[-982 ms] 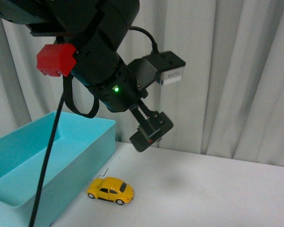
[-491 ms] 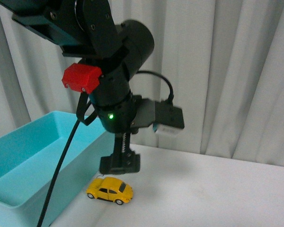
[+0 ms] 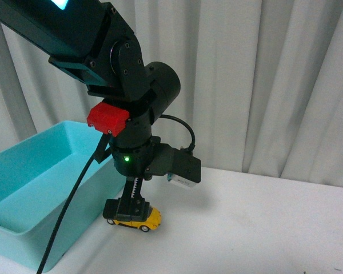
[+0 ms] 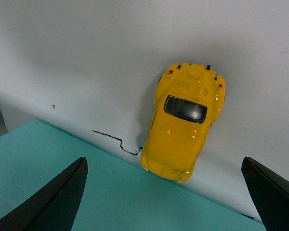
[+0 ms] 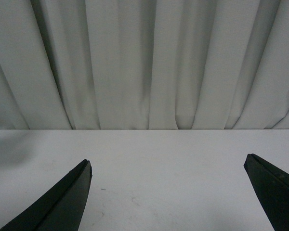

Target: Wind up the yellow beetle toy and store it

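The yellow beetle toy (image 3: 144, 220) stands on the white table beside the teal bin (image 3: 40, 171), its front half hidden behind my left gripper (image 3: 126, 210). That gripper hangs straight down just over the car, open. In the left wrist view the yellow beetle toy (image 4: 185, 120) lies between the two wide-apart black fingertips (image 4: 62, 197), not touched by either, nose against the bin's edge. My right gripper (image 5: 166, 197) is open over bare table, with nothing between its fingers.
The teal bin's rim (image 4: 86, 192) runs under the left gripper, close to the car's nose. A thin dark wire (image 4: 113, 139) lies by the car. Grey curtains (image 3: 263, 80) hang behind the white table (image 3: 246, 228).
My left arm has swung down and leftward from high above the table until its gripper sits right over the toy car. The car has stayed where it was.
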`<act>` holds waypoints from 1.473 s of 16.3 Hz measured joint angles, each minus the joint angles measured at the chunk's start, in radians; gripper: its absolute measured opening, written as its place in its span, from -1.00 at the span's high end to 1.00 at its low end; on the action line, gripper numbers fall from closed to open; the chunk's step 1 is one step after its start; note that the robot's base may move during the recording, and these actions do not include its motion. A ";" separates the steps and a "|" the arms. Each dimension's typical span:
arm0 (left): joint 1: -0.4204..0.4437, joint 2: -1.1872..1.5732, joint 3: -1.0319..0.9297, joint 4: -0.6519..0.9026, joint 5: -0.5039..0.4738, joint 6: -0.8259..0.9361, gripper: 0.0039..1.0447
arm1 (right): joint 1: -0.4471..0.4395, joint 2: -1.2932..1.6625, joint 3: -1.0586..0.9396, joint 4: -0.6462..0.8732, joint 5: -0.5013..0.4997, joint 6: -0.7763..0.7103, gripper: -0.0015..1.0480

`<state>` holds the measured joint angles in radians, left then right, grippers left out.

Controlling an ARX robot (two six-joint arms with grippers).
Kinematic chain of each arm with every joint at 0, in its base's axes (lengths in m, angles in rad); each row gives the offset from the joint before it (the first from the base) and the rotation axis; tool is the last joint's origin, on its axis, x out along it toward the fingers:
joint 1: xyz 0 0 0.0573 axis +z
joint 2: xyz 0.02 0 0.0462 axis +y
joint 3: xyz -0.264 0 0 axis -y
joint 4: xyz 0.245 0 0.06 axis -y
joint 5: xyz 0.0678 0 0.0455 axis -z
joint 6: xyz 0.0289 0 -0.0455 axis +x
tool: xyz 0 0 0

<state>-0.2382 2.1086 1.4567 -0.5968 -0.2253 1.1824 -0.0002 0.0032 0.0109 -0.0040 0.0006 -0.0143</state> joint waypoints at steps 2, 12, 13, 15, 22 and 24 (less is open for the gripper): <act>0.008 0.014 -0.005 0.034 -0.002 -0.009 -0.88 | 0.000 0.000 0.000 0.000 0.000 0.000 -0.87; 0.034 0.064 -0.063 0.110 0.042 0.004 -0.77 | 0.000 0.000 0.000 0.000 0.000 0.000 -0.87; 0.035 0.069 -0.066 0.124 0.042 0.004 -0.59 | 0.000 0.000 0.000 0.000 0.000 0.000 -0.87; 0.035 0.085 -0.074 0.141 0.043 0.006 -0.18 | 0.000 0.000 0.000 0.000 0.000 0.000 -0.87; 0.027 0.068 -0.085 0.105 0.090 0.074 0.23 | 0.000 0.000 0.000 0.000 0.000 0.000 -0.87; -0.006 0.014 -0.086 0.071 0.248 0.079 0.23 | 0.000 0.000 0.000 0.000 0.000 0.000 -0.87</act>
<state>-0.2447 2.1227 1.3705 -0.5259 0.0231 1.2613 -0.0002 0.0032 0.0109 -0.0040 0.0002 -0.0143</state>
